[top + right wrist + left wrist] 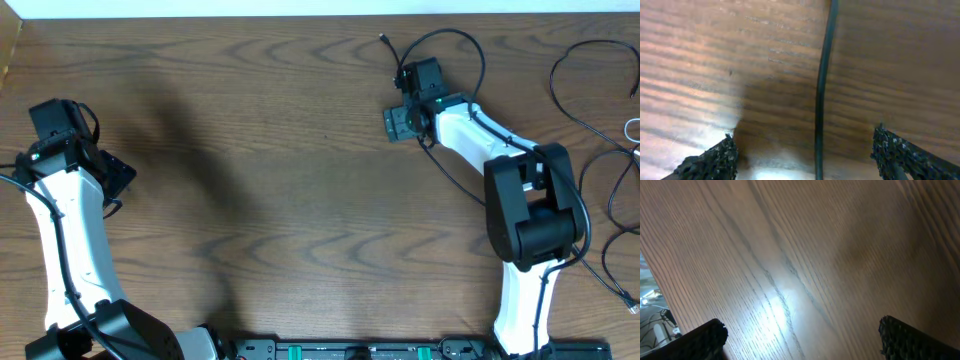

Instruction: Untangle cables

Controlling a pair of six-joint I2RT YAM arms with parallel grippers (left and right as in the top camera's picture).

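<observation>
A thin black cable [452,34] with a small plug [383,38] loops on the table at the back, around my right gripper [398,122]. In the right wrist view this cable [822,85] runs straight between the fingertips [712,159] of my right gripper [805,152], which is open and not touching it. More cables lie at the far right edge: black loops [578,62] and a white one [632,128]. My left gripper [113,178] hovers over bare wood at the left, open [802,337] with nothing between its fingers.
The wooden table [300,180] stretches between the two arms. The right arm's body [530,200] stands between its gripper and the cables at the right edge. The table's left edge [650,280] shows in the left wrist view.
</observation>
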